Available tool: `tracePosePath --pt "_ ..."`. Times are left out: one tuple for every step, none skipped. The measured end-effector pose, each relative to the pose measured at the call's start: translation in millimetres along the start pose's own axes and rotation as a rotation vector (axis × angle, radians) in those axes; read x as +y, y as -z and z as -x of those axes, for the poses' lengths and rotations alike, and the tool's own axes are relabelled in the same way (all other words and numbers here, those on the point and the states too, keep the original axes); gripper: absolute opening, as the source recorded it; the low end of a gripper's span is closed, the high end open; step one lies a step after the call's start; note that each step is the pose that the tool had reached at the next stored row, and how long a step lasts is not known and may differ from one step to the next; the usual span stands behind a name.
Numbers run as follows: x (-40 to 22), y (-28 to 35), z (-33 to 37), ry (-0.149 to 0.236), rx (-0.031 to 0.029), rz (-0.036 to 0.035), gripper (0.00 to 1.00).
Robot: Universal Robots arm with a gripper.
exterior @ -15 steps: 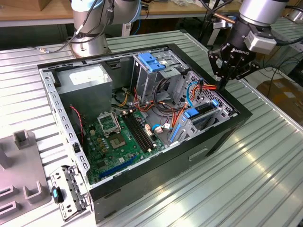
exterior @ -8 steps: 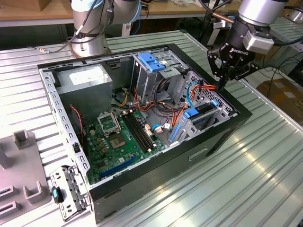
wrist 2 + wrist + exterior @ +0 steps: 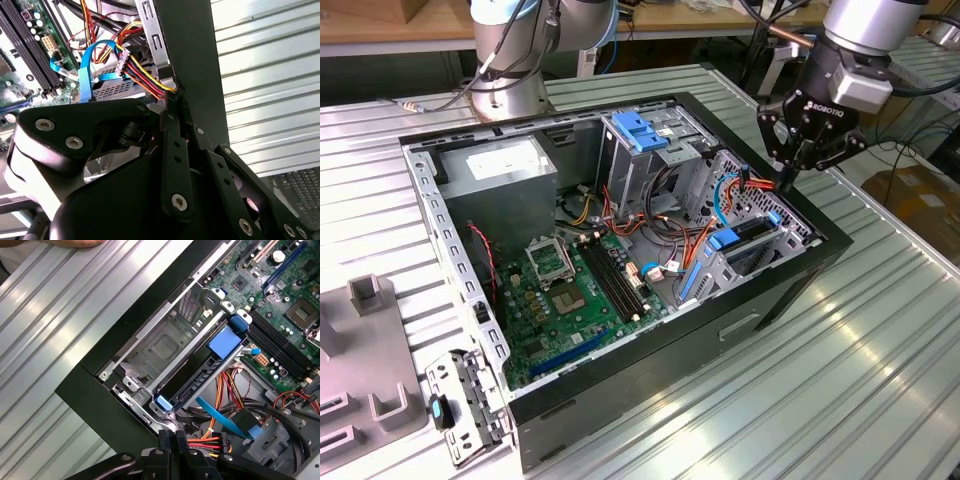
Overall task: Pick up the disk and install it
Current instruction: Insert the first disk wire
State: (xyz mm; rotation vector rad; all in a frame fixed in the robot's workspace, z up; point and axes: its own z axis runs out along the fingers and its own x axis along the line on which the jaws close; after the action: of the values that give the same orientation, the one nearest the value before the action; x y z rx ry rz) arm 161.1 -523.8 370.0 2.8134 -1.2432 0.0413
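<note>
The disk (image 3: pixel 196 374) stands on edge in a slot of the grey bay at the corner of the open computer case (image 3: pixel 790 290). Its blue carrier frame shows as a broad tab (image 3: pixel 225 341) at one end and a small tab (image 3: pixel 163 402) at the other. In the exterior view the disk (image 3: pixel 750 231) lies between those blue tabs near the case's right wall. My gripper (image 3: pixel 786 181) hovers just above that wall, a little beyond the disk, at the red, yellow and orange cables (image 3: pixel 142 75). Its black fingers (image 3: pixel 172 440) are closed on some of these cables.
Inside the case are a green motherboard (image 3: pixel 570 290), a grey power supply box (image 3: pixel 505 170) and a tall drive cage with a blue top (image 3: pixel 640 130). A blue flat cable (image 3: pixel 220 417) runs beside the bay. A grey fixture (image 3: pixel 370 350) and a loose bracket (image 3: pixel 460 400) lie on the ribbed table at the exterior view's left.
</note>
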Motion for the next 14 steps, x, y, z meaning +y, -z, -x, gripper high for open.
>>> tracePosePath --pt "0.0 -0.1 0.0 -0.015 -0.0008 0.0007 0.16" --pt "0.0 -0.1 0.0 -0.031 -0.0016 0.0015 0.16" --pt "0.0 0.0 0.0 -0.055 -0.0027 0.0028 0.16" --pt "0.0 -0.1 0.0 -0.069 -0.0034 0.0035 0.16" --pt "0.0 0.0 0.0 -0.082 -0.0041 0.0042 0.16" --pt "0.0 0.0 0.0 -0.097 -0.0048 0.0049 0.16" --pt "0.0 0.0 0.0 -0.111 -0.0055 0.0057 0.16" --pt "1.4 -0.1 1.3 -0.122 -0.0061 0.0061 0.16" --pt "2.6 -0.1 2.3 -0.127 -0.0063 0.0064 0.16" --pt "2.8 -0.1 2.4 -0.138 -0.0069 0.0070 0.16" --pt "2.9 -0.1 2.6 -0.159 -0.0079 0.0081 0.16" --pt "2.9 -0.1 2.7 -0.179 -0.0089 0.0090 0.16" --pt "2.9 0.0 2.6 -0.211 -0.0103 0.0108 0.16" --pt "2.9 -0.1 2.6 -0.227 -0.0113 0.0115 0.16"
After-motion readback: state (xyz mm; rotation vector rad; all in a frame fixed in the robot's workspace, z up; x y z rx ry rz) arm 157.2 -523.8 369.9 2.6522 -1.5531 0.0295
